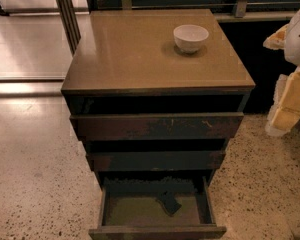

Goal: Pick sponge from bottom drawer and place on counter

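A dark wooden cabinet stands on a speckled floor (35, 184), seen from the front and above. Its bottom drawer (157, 232) is pulled well out, showing an olive-tan floor inside. The sponge (169, 202) lies on that floor, a little right of the middle and nearer the back than the front. It is a small dark shape turned at an angle to the drawer walls, and it touches neither side wall.

The two drawers above, the top one (157, 125) and the middle one (157, 160), have scuffed fronts, each with a dark gap over it. The counter (140, 54) is a smooth tan-brown square with a slight shine. A white bowl (190, 37) sits upright on it, toward the far right corner.

At the right edge of the view, beside the cabinet and about level with the top drawer, hang pale white and yellowish parts of the robot. The lower one seems to be the gripper (288, 101). It is well apart from the sponge, clear of the cabinet, and holds nothing that can be seen. I cannot tell whether it is spread or closed.
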Robot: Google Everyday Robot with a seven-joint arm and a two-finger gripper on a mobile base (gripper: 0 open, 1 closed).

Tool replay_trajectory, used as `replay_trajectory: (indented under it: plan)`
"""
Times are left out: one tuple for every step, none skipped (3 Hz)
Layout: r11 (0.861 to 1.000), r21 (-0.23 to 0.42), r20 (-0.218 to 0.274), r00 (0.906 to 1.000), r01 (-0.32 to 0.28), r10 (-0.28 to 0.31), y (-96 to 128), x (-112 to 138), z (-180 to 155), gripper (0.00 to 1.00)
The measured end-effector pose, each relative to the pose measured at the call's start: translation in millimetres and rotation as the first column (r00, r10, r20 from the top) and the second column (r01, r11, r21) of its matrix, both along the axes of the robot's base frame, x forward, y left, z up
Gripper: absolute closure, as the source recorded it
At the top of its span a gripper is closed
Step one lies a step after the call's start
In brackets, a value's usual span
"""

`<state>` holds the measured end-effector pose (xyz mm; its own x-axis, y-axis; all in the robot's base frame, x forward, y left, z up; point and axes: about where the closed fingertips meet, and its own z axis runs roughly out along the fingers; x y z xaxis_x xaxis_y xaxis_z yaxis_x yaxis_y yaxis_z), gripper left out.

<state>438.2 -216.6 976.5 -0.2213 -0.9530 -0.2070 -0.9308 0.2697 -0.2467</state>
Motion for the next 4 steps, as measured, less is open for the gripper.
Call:
replay_trajectory:
  plan:
    - [1.0,0.0,0.0,1.0,0.0,0.0,0,0,0,0.0]
    - [1.0,0.0,0.0,1.0,0.0,0.0,0,0,0,0.11]
    - [1.0,0.002,0.01,0.9999,0.005,-0.005,0,2,-5,0.35]
    - [0.999,0.028,0.013,0.9994,0.031,-0.031,-1,8,-36,0.58]
